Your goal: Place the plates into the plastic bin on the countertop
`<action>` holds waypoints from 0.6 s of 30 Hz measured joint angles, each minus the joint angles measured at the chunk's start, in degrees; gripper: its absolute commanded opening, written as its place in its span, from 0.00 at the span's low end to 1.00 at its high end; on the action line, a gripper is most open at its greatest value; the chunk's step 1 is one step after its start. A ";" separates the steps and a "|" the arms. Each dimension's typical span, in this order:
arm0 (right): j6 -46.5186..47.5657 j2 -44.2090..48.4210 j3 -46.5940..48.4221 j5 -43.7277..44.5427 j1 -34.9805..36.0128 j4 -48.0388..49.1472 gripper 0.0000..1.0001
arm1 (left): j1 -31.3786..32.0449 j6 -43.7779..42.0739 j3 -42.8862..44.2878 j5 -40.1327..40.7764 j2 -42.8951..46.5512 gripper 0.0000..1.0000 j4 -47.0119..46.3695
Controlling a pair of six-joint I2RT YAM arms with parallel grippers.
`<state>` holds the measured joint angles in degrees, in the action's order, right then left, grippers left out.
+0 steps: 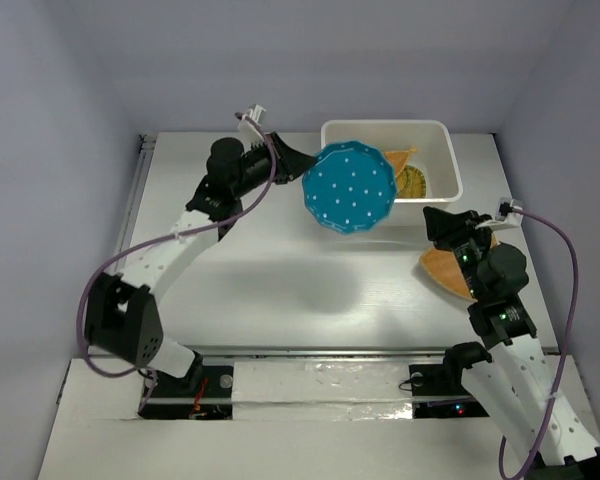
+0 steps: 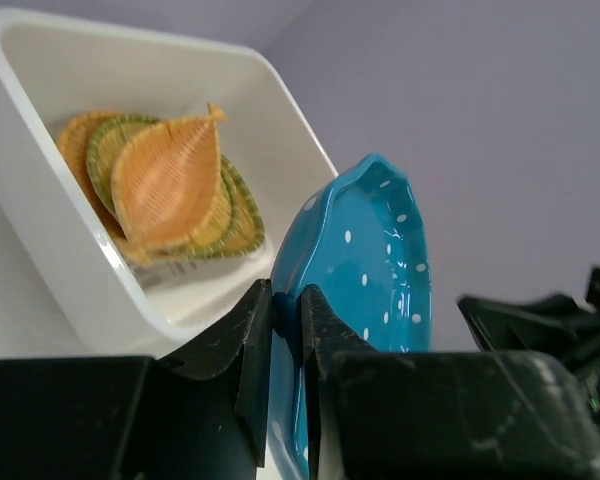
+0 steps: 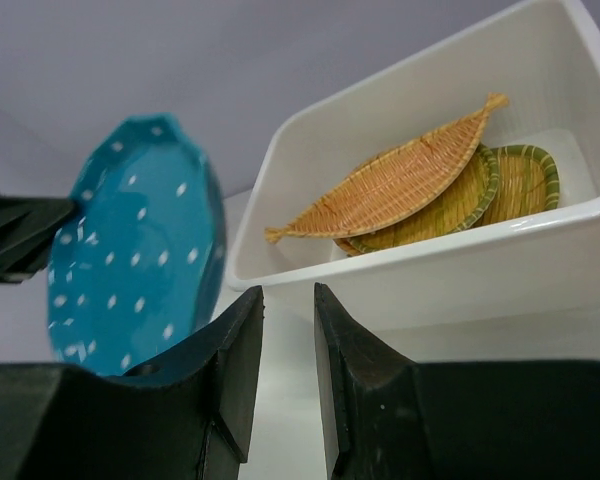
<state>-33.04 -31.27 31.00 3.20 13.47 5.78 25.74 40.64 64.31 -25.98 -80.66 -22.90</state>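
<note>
My left gripper [image 1: 298, 160] is shut on the rim of the teal scalloped plate [image 1: 350, 187] and holds it tilted in the air at the left end of the white plastic bin [image 1: 442, 128]. In the left wrist view the jaws [image 2: 287, 295] pinch the teal plate [image 2: 370, 260] beside the bin [image 2: 30, 180]. Several woven plates [image 1: 408, 175] lie stacked in the bin, also in the right wrist view [image 3: 400, 180]. One orange woven plate [image 1: 445, 268] lies on the countertop [image 1: 280, 270] under my right gripper [image 1: 445, 222], which is empty with its jaws a narrow gap apart [image 3: 287, 295].
A metal rail [image 1: 135, 195] runs along the countertop's left edge. The bin stands at the back right near the wall. The right arm reaches over the orange plate at the right edge. The teal plate [image 3: 130, 250] hangs in front of the bin's left end.
</note>
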 measured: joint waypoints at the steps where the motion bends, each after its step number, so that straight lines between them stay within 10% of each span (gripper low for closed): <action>1: 0.00 0.37 0.00 0.22 0.00 -0.11 0.33 | -0.33 0.09 2.49 -0.17 -2.67 0.00 -0.02; 18: 0.02 0.09 0.00 0.48 0.00 -0.28 0.33 | -1.07 3.80 39.78 2.19 -42.42 0.00 -1.51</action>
<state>-33.01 -31.18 31.00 3.68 13.47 5.50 24.67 44.45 104.09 -23.79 -123.09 -24.40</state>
